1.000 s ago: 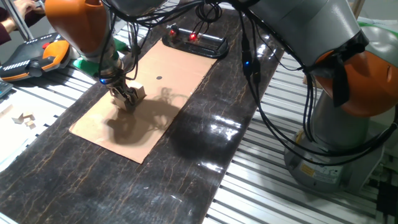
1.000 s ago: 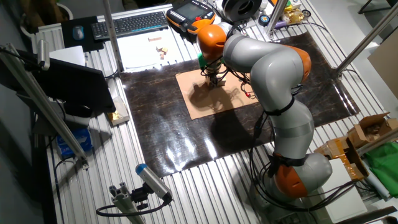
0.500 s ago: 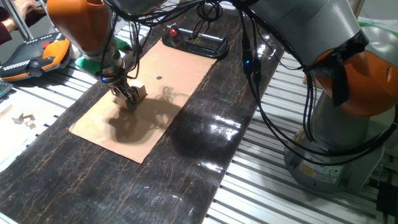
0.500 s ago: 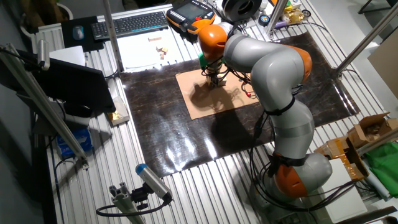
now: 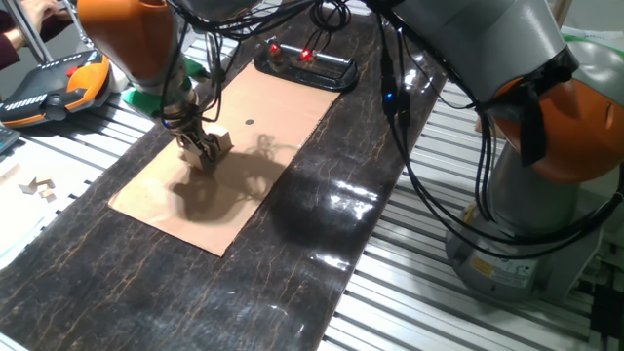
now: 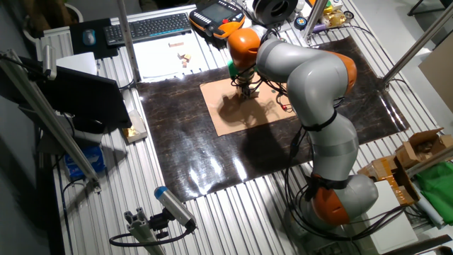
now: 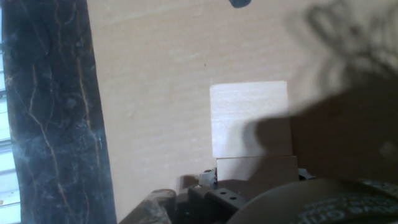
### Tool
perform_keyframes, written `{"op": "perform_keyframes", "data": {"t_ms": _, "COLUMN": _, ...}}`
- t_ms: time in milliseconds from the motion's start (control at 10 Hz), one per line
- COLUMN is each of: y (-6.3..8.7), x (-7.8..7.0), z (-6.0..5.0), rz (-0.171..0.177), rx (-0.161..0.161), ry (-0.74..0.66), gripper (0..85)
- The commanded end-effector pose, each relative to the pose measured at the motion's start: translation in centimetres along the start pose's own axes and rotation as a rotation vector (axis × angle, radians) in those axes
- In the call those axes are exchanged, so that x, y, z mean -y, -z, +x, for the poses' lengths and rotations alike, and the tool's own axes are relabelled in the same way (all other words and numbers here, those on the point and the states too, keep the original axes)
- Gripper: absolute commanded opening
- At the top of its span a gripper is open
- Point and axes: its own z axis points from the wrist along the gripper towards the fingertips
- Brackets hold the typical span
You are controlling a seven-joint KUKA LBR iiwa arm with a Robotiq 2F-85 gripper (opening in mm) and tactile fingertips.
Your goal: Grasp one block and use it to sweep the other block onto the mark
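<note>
A tan cardboard sheet (image 5: 224, 166) lies on a dark mat, and the mark (image 5: 250, 123) is a tiny black dot on it. My gripper (image 5: 202, 153) stands low on the cardboard, left of the mark and nearer the camera. In the hand view it is shut on one pale wooden block (image 7: 257, 169), which touches the second block (image 7: 249, 118) ahead of it. That free block (image 5: 222, 141) sits between my fingers and the mark. A slice of the mark (image 7: 239, 3) shows at the top edge of the hand view. In the other fixed view a pale block shows just right of the gripper (image 6: 246, 92).
A black tray-like device with red lights (image 5: 304, 66) stands beyond the cardboard. An orange teach pendant (image 5: 58, 86) lies at the left, small wooden pieces (image 5: 37, 185) on the slatted table. Cables hang from the arm over the mat. A keyboard (image 6: 148, 27) sits far back.
My gripper has shifted slightly toward the mark, and the free block has moved a little the same way ahead of it.
</note>
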Motion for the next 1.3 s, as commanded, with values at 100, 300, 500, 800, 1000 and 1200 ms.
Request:
{"op": "perform_keyframes", "data": {"t_ms": 100, "y": -0.1, "x": 0.0, "z": -0.4, "rz": -0.003, "rx": -0.005, "ry": 0.006, "gripper": 0.7}}
{"op": "perform_keyframes", "data": {"t_ms": 300, "y": 0.0, "x": 0.1, "z": -0.7, "rz": -0.003, "rx": -0.002, "ry": 0.008, "gripper": 0.7}}
{"op": "perform_keyframes", "data": {"t_ms": 500, "y": -0.1, "x": 0.1, "z": -1.0, "rz": -0.005, "rx": -0.002, "ry": 0.012, "gripper": 0.7}}
{"op": "perform_keyframes", "data": {"t_ms": 800, "y": -0.2, "x": 0.1, "z": -1.3, "rz": -0.006, "rx": -0.002, "ry": 0.015, "gripper": 0.7}}
{"op": "perform_keyframes", "data": {"t_ms": 1000, "y": -0.2, "x": 0.1, "z": -1.5, "rz": -0.006, "rx": -0.004, "ry": 0.017, "gripper": 0.7}}
{"op": "perform_keyframes", "data": {"t_ms": 1200, "y": -0.2, "x": 0.1, "z": -1.8, "rz": -0.008, "rx": -0.002, "ry": 0.018, "gripper": 0.7}}
